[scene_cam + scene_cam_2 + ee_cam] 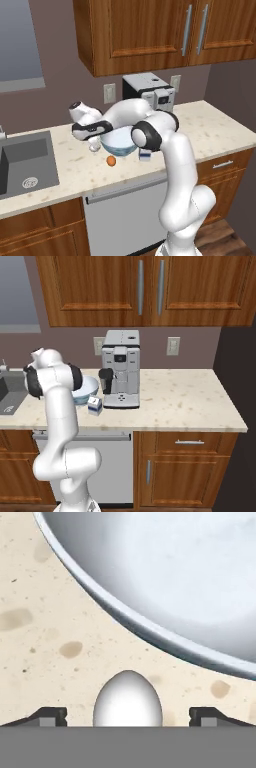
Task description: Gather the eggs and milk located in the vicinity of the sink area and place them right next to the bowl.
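From my station the two base views come through evenly lit and fairly bright, with soft, diffuse light and no single source I can place. The speckled beige stone countertop shows no glare. Shadows are faint: a dim patch sits under the wooden wall cabinets, and the far right corner of the room falls darker. Both base views look slightly soft and low in detail, with straight edges unbent. In the hand view the smooth white oval egg is crisp, while the wide pale blue-white bowl carries a hazy, washed-out sheen inside.
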